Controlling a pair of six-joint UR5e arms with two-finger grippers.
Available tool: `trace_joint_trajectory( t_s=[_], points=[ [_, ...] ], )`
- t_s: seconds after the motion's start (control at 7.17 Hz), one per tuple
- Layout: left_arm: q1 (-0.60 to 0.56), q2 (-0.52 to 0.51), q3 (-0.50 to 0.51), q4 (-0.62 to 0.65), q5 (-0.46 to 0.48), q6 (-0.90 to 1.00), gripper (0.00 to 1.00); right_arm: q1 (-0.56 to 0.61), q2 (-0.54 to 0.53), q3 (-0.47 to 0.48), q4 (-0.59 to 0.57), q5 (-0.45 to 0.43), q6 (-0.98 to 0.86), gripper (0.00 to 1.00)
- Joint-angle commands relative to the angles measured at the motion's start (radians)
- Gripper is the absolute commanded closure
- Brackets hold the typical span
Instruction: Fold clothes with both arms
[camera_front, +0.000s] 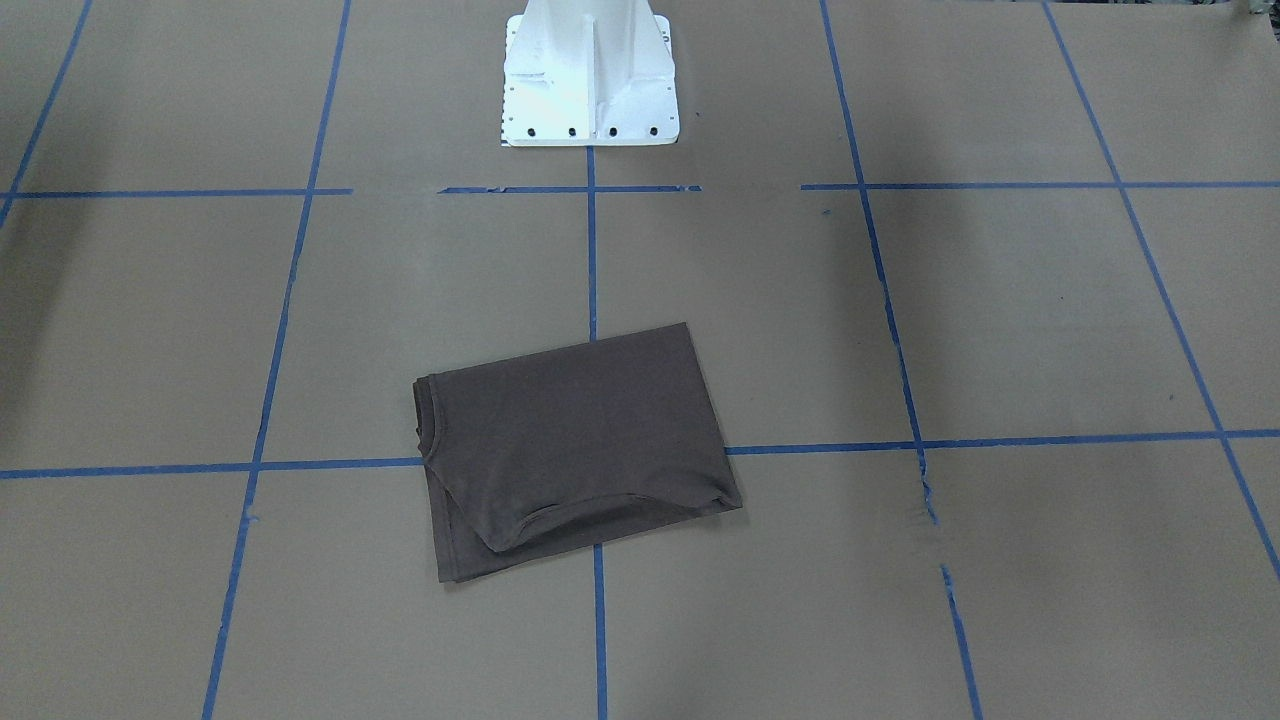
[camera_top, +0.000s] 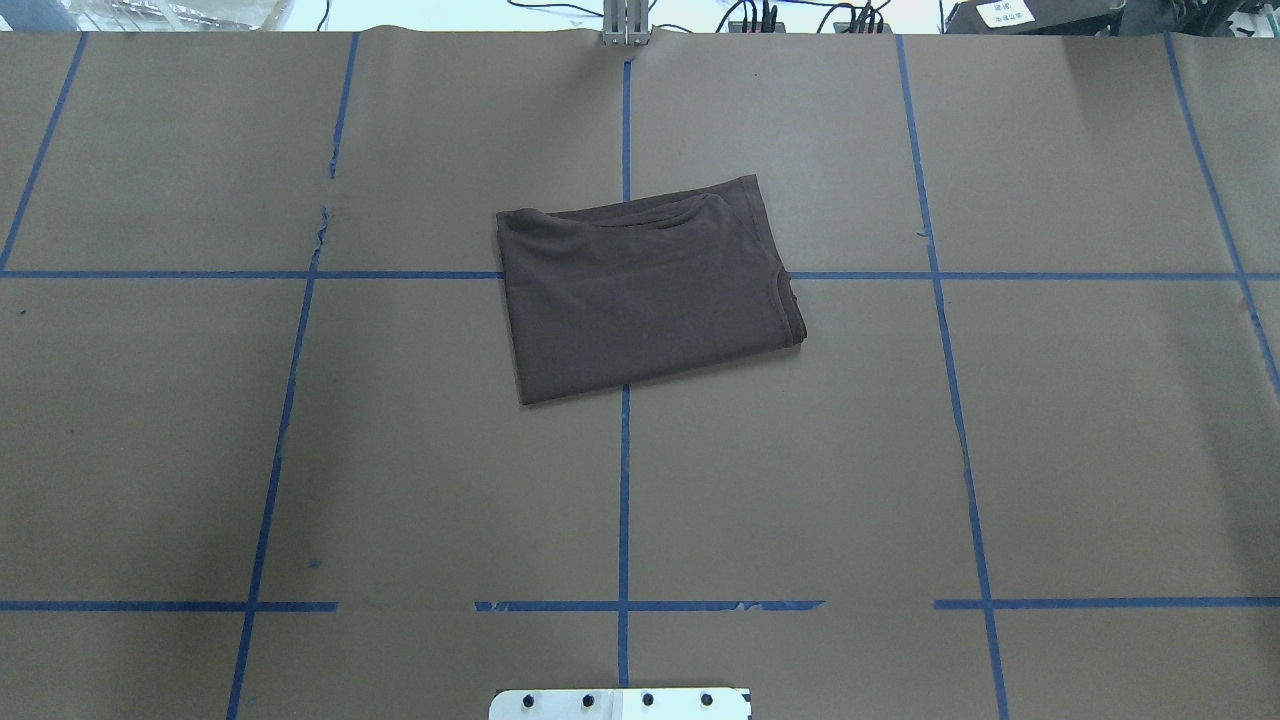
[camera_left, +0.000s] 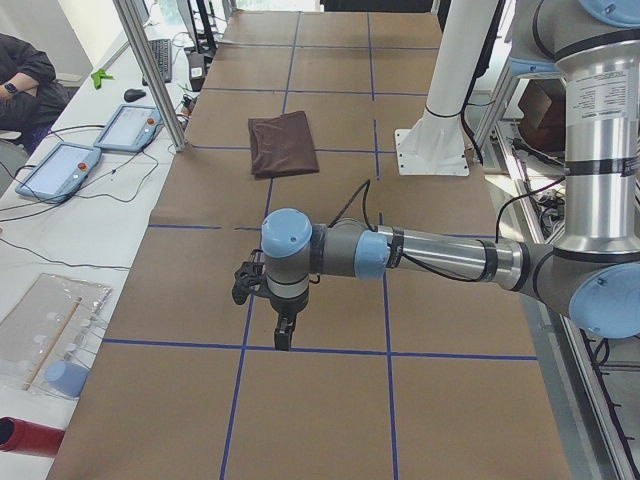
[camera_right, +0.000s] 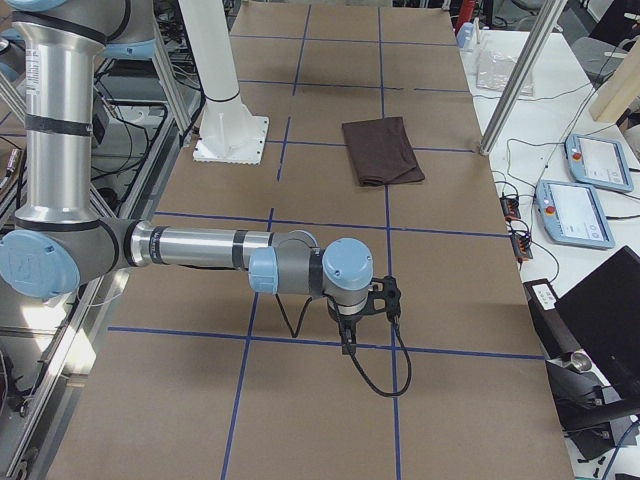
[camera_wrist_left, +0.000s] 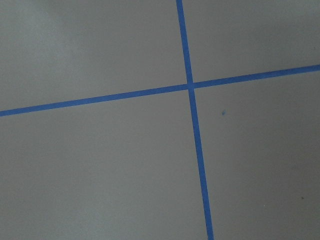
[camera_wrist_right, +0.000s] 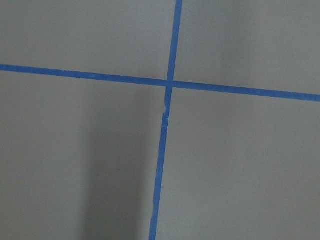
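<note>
The clothes are one dark brown T-shirt (camera_front: 575, 445), folded into a flat rectangle at mid-table (camera_top: 640, 290), with the collar curve along one edge. It also shows in the side views (camera_left: 282, 143) (camera_right: 383, 150). Nothing touches it. My left gripper (camera_left: 285, 335) hangs pointing down over the table's left end, far from the shirt. My right gripper (camera_right: 348, 340) hangs the same way over the right end. Both show only in the side views, so I cannot tell whether they are open or shut. Both wrist views show only brown paper and blue tape.
The white pedestal base (camera_front: 590, 80) stands at the robot's side of the table (camera_top: 620, 703). Blue tape lines (camera_top: 624, 480) grid the brown paper. Two tablets (camera_left: 60, 165) and cables lie on a side bench, with a person's arm (camera_left: 20, 80) beyond.
</note>
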Motion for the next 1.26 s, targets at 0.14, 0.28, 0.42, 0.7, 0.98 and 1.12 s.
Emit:
trace_joint_trajectory(
  t_s=[0.14, 0.28, 0.42, 0.7, 0.98, 1.12],
  points=[
    [0.001, -0.001, 0.013, -0.021, 0.0, 0.0, 0.0, 0.013, -0.026, 0.023, 0.0, 0.012, 0.045, 0.0],
    [0.001, -0.001, 0.01, -0.021, -0.001, -0.001, 0.0, 0.013, -0.02, 0.035, 0.009, 0.007, 0.118, 0.0],
    [0.001, -0.001, 0.007, -0.022, -0.001, -0.002, 0.0, -0.008, -0.015, 0.067, 0.012, 0.007, 0.239, 0.0],
    [0.001, -0.002, 0.005, -0.022, -0.001, -0.003, 0.0, -0.04, -0.014, 0.075, 0.012, 0.006, 0.257, 0.0],
    [0.001, -0.002, 0.004, -0.022, -0.001, -0.003, 0.0, -0.047, -0.011, 0.075, 0.014, 0.003, 0.254, 0.0],
    [0.001, -0.004, 0.002, -0.021, -0.003, -0.005, 0.0, -0.048, -0.012, 0.075, 0.014, 0.003, 0.248, 0.0]
  ],
)
